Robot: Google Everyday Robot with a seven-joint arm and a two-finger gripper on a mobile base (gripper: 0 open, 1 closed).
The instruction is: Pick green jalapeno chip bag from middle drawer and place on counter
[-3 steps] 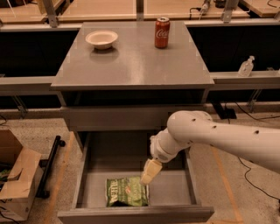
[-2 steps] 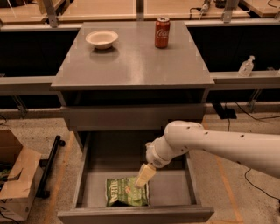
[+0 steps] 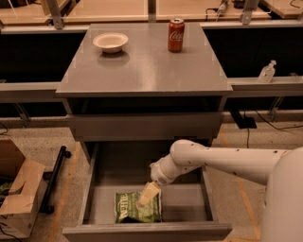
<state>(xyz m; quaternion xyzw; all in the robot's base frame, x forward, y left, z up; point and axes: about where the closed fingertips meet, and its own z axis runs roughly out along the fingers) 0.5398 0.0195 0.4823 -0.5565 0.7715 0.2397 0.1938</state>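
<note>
Grey counter [image 3: 142,66] tops the drawer cabinet, smooth and slightly glossy; on it a pale bowl [image 3: 110,41] at back left and a red cola can [image 3: 175,34] upright at back right, the two well apart. Light wooden tabletops [image 3: 118,9] run behind, a long grey ledge to either side, with a small clear bottle [image 3: 267,72] standing on the right one. Speckled floor; open cardboard box [image 3: 19,194] at left, a black bar [image 3: 54,177] lying beside the cabinet. Upper drawer front [image 3: 142,126] shut. Middle drawer [image 3: 189,201] pulled fully out, flat bottom showing. Green jalapeno chip bag [image 3: 128,210] lies flat at front centre-left of that drawer, near the front wall. Against a second ago: bag, bowl and can unmoved; the gripper has shifted left and lower, from off the bag's right corner to over its right half. White arm [image 3: 227,160] enters from the lower right, reaches leftwards across the drawer's right side, and bends down at the wrist. Gripper [image 3: 147,194], cream-coloured, points down and to the left, its tip overlapping the bag's upper right part; contact cannot be told. Whether the gripper is spread or closed cannot be told.
</note>
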